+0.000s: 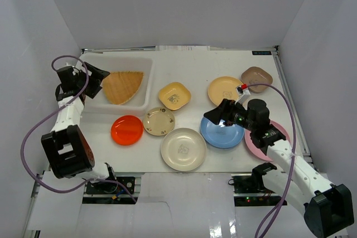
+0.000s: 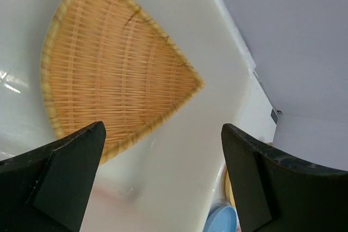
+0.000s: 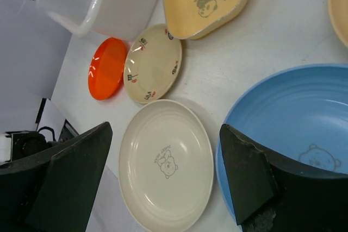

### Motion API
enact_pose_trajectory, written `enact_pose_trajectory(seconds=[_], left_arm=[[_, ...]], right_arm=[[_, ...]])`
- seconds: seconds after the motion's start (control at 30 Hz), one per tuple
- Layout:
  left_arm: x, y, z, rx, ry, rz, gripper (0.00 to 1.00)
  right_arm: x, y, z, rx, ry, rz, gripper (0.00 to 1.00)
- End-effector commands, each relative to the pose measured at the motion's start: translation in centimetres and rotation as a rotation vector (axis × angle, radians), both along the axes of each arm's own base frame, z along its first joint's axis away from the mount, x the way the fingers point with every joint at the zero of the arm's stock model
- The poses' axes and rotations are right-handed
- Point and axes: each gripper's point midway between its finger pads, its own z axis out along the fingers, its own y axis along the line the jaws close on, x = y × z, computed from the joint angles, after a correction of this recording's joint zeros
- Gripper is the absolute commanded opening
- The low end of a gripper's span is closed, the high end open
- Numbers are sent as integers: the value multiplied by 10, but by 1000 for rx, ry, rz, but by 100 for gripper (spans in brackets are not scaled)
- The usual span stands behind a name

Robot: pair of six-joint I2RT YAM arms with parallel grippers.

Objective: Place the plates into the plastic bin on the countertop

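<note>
Right hand [image 3: 164, 129] first, closest in my wrist view — black fingers spread wide, nothing between them. It hovers over the far-left rim of the blue plate [image 1: 222, 133], with the big cream plate [image 1: 183, 149] just beside it.

Left hand [image 1: 102, 80] is spread too, empty, hanging over the plastic bin [image 1: 128, 63] at the far left of the tabletop [image 1: 195, 65]. The tan woven fan-shaped plate [image 1: 124, 86] lies flat inside the bin, the only one in so far.

Out on the tabletop:
- red-orange plate [image 1: 126, 130]
- small patterned cream plate [image 1: 159, 121]
- square yellow plate [image 1: 174, 95]
- yellow-orange round plate [image 1: 225, 90]
- square brown plate [image 1: 256, 78]
- pink plate [image 1: 252, 144], partly under my right arm

I'd say we're early, and the blue plate is the pick in hand. Next I need to drop one finger inside its rim and one outside, pinch the lip, lift and carry left — and the left hand should clear the bin first.
</note>
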Motion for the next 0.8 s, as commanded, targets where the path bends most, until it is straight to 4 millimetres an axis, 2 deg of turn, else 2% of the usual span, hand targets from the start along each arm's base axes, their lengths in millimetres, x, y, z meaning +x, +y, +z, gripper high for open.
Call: enact_pose_trajectory(seconds=[0.0, 0.03, 0.07, 0.1, 0.13, 0.17, 0.2, 0.23, 0.27, 0.3, 0.33, 0.37, 0.4, 0.43, 0.5, 0.57, 0.63, 0.67, 0.7, 0.73, 0.77], left_arm=[[-1, -5, 74, 132, -192, -29, 98], [-6, -18, 90, 151, -235, -55, 98], [-8, -25, 97, 172, -255, -66, 98], [-12, -34, 104, 186, -276, -86, 98], [-22, -57, 120, 201, -326, -137, 98], [-28, -69, 119, 213, -335, -162, 98], [-35, -82, 121, 225, -345, -191, 98], [-46, -108, 117, 231, -342, -262, 98], [-61, -121, 113, 233, -349, -292, 98], [-70, -135, 107, 234, -343, -327, 96], [-84, -160, 98, 230, -338, -402, 92], [-95, -171, 94, 230, -340, -434, 91], [-112, -193, 73, 226, -293, -507, 89], [-121, -204, 65, 228, -276, -543, 88], [-143, -225, 46, 249, -239, -606, 88], [-160, -234, 29, 273, -186, -641, 87], [-179, -241, 10, 312, -121, -674, 87], [-185, -243, 5, 316, -105, -683, 86], [-198, -252, -3, 306, -75, -712, 86], [-206, -247, -21, 333, -2, -699, 86], [-210, -247, -32, 343, 34, -689, 86]], right_arm=[[8, -12, -13, -75, -4, -65, 85], [10, -16, -18, -99, 6, -87, 82], [10, -18, -20, -113, 8, -97, 72], [12, -21, -20, -120, 5, -111, 69], [16, -25, -21, -138, -3, -139, 67], [12, -30, -30, -165, 29, -150, 65], [14, -35, -31, -181, 25, -178, 63], [14, -39, -33, -197, 27, -192, 61], [12, -44, -39, -222, 45, -211, 59], [12, -50, -39, -237, 38, -237, 57], [17, -65, -44, -283, 30, -312, 57], [18, -73, -49, -314, 36, -345, 56], [22, -85, -50, -347, 24, -407, 54], [24, -90, -51, -368, 15, -425, 50], [28, -99, -57, -416, 25, -459, 49], [33, -103, -57, -466, 20, -463, 45], [37, -113, -66, -543, 43, -478, 45], [42, -114, -62, -560, 37, -486, 44], [44, -121, -69, -608, 57, -498, 44], [45, -124, -71, -625, 66, -502, 44], [46, -127, -73, -635, 79, -510, 44]])
